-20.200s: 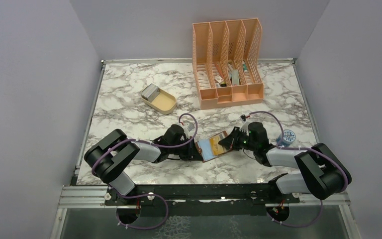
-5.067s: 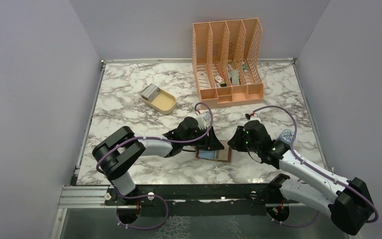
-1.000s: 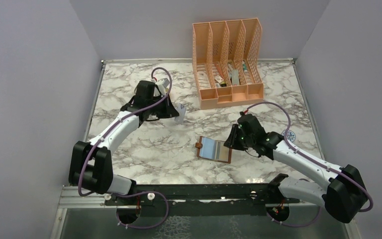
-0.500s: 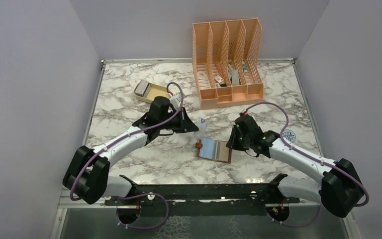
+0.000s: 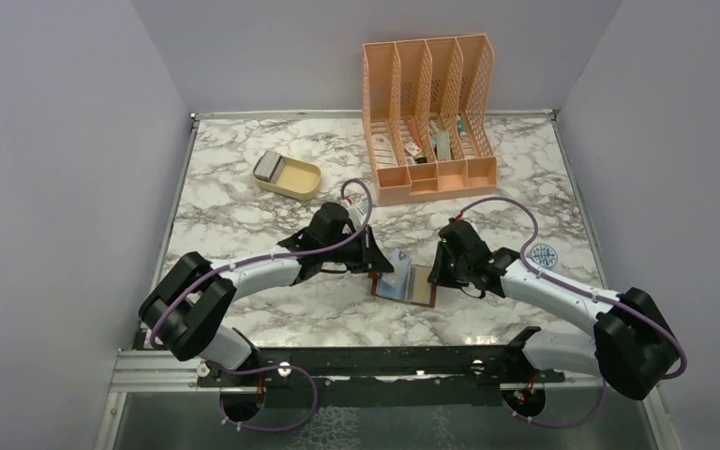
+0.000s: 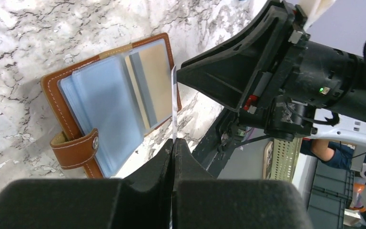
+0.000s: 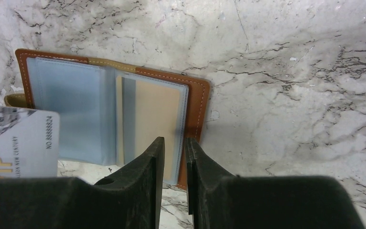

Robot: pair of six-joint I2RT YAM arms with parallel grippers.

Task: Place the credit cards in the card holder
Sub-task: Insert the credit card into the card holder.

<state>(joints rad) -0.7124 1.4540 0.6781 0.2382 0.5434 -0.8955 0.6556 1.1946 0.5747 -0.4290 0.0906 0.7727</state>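
Left gripper (image 6: 173, 141) pinching a pale credit card (image 6: 174, 102) edge-on. Open card holder (image 6: 102, 102) lies just ahead on the counter (image 6: 24, 43). Right gripper (image 7: 173, 143) nearly closed at holder's far edge; hold unclear. Risk: card misses pocket mouth and shoves holder aside.

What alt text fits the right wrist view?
Open brown card holder lies flat on marble table, gold-toned card in one pocket. The right gripper, fingers narrowly apart, sits at its lower edge; a pale card pokes in from the left.
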